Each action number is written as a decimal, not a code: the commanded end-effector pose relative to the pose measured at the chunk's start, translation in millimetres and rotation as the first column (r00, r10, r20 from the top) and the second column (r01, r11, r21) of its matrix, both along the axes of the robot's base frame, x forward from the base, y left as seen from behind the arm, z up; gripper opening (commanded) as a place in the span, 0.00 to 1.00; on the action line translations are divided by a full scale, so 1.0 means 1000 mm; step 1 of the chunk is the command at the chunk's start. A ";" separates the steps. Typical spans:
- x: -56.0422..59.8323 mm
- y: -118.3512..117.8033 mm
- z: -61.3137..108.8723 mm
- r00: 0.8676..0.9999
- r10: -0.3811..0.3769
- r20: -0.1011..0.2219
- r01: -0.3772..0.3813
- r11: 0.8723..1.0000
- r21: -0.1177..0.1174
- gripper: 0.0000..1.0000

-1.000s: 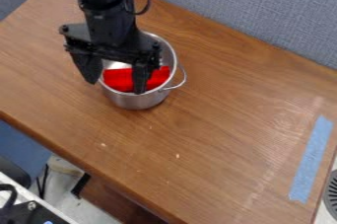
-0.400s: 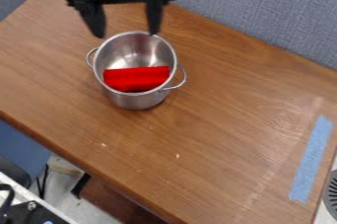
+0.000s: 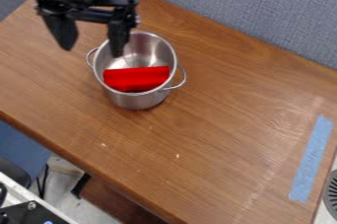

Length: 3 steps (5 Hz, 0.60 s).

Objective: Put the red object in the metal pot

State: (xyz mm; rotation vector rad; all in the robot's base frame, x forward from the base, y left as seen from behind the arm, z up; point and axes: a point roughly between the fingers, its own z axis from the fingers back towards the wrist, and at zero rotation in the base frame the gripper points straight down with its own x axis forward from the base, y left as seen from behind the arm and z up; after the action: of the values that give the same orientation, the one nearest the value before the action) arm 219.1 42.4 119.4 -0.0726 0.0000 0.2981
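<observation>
Camera view: red object (image 3: 137, 76) already inside the metal pot (image 3: 137, 70), end effector (image 3: 90, 35) empty above the pot's upper-left rim.

The end effector points down with its jaws spread wide and nothing between them; one finger hangs just over the pot's far-left edge, the other outside it. From there the red object lies down and to the right, flat on the pot's floor, its long straight edge running roughly left-right. The pot stands left of centre on the bench (image 3: 224, 119). The placing looks done.

one red object (image 3: 138, 76), one metal pot (image 3: 148, 96), one claw (image 3: 90, 37), one table (image 3: 224, 119)
</observation>
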 end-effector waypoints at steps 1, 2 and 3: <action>0.019 -0.011 0.002 0.999 -0.002 0.050 0.002 1.000 0.006 1.00; 0.040 -0.031 -0.004 0.997 -0.048 0.061 0.048 0.999 0.000 0.00; 0.052 -0.027 -0.013 0.989 -0.139 0.050 0.138 0.990 0.007 1.00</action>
State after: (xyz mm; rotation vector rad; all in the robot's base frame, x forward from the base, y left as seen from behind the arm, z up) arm 262.9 12.3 96.8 -0.0776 -0.0011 0.1566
